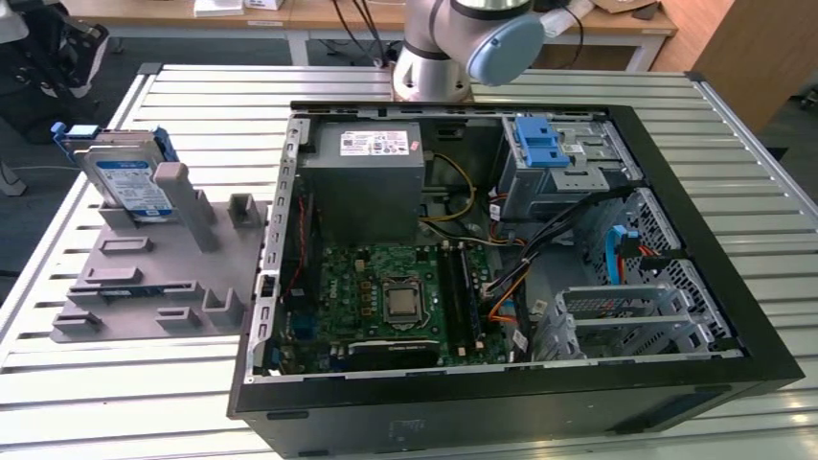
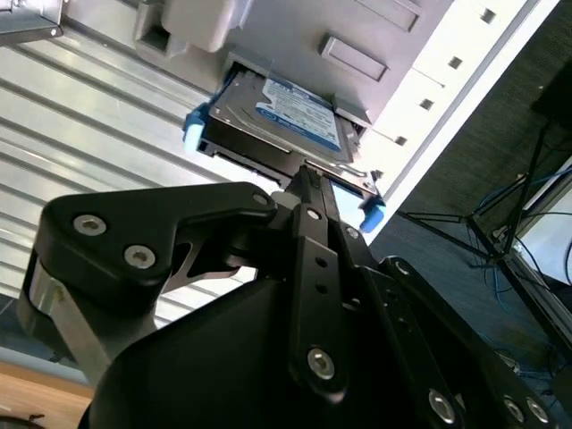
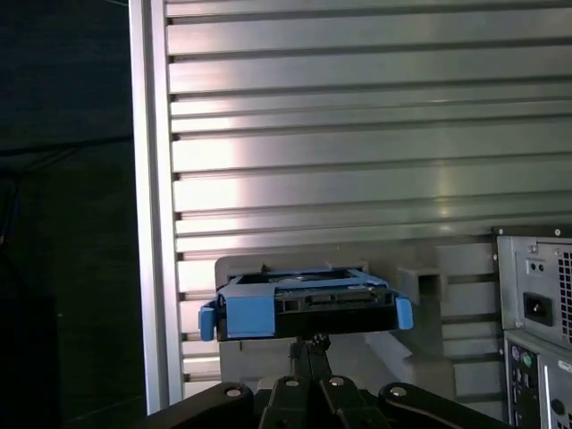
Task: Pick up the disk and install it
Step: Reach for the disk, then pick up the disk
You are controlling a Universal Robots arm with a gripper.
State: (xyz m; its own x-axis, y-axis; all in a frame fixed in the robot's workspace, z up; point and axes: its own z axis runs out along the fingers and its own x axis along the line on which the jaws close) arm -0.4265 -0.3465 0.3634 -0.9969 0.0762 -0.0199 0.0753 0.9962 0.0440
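Exterior view: found disk (image 1: 128, 182) standing on edge in grey fixture (image 1: 167, 278), at that view's left of open computer case (image 1: 447, 412). In second wrist view, saw gripper (image 2: 308, 177) pinched shut, empty, just off disk's blue-framed edge. Judged pick-up approach; calls for opening, squaring up.

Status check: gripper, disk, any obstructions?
Gripper shut, holding nothing, aimed at the disk. Disk upright in the grey fixture at the exterior view's left, outside the computer case. No obstruction seen between gripper and disk.
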